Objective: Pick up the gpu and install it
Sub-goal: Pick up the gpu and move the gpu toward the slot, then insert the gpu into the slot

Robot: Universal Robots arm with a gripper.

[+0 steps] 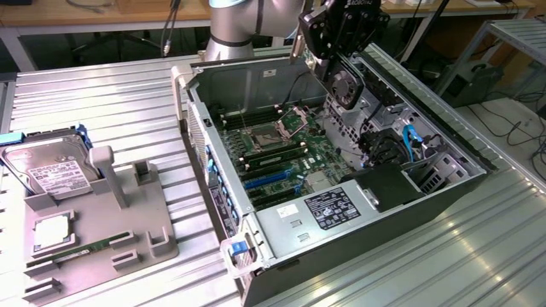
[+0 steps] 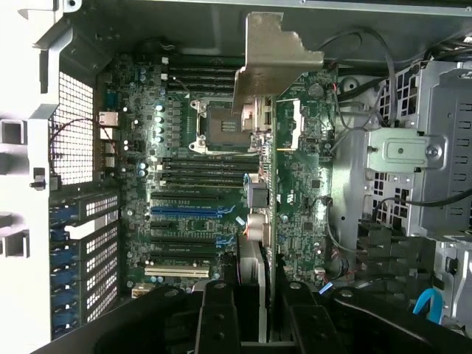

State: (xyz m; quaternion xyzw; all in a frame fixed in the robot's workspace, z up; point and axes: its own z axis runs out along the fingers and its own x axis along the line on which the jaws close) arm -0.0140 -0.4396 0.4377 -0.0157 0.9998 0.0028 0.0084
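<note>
1. At the exterior view's left, we see a gray holder tray (image 1: 137, 246) on the ribbed metal table (image 1: 111, 102). In it, a hard drive (image 1: 51, 174) with a white label is propped in a slot, a silver square chip (image 1: 53, 231) lies flat, and a narrow RAM stick (image 1: 81, 252) lies in a groove.
2. In the middle, an open computer case (image 1: 247, 86) lies on its side. Inside it we see a green motherboard (image 1: 286, 157) with an open processor socket (image 1: 266, 137), blue expansion slots (image 1: 268, 179), and a labelled power supply (image 1: 328, 211) at the near end.
3. Above the case's far end, the gripper (image 1: 339, 61) (image 2: 254, 321) is clamped on the gpu (image 1: 346, 89) (image 2: 273, 63). The card hangs edge-down over the motherboard, not yet seated, with its black fan facing the exterior camera.
4. Further right inside the case, blue cables (image 1: 411, 142) run by the drive bays.
</note>
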